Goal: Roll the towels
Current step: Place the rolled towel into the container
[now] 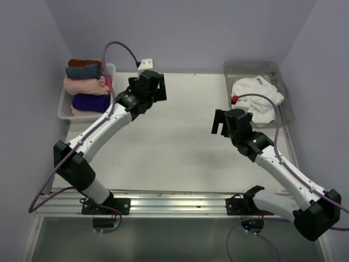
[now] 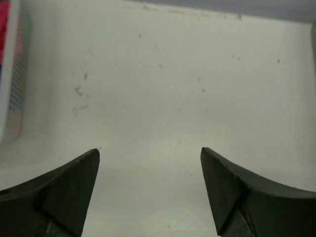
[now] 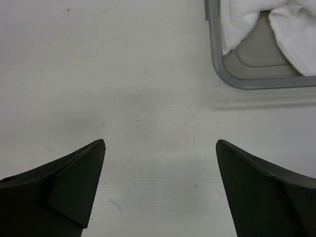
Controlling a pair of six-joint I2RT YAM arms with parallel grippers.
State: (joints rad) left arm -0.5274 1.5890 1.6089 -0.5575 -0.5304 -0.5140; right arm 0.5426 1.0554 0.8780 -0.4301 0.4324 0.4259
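Observation:
A crumpled white towel (image 1: 256,94) lies in the grey bin (image 1: 252,64) at the back right; the right wrist view shows the towel (image 3: 242,19) and the bin's corner (image 3: 217,59). A rust-brown towel (image 1: 83,63) and a slate-blue towel (image 1: 83,71) sit rolled in the white basket (image 1: 64,103) at the back left. My left gripper (image 1: 154,86) (image 2: 149,153) is open over bare table, right of the basket. My right gripper (image 1: 226,121) (image 3: 160,143) is open and empty, near and left of the bin.
In the same basket lie a pale pink cloth roll (image 1: 84,85) and a deep purple one (image 1: 90,102); the basket's mesh wall (image 2: 15,89) shows at the left wrist view's left edge. The small white box (image 1: 144,64) seen at the table's back edge is the camera mount on my left gripper.

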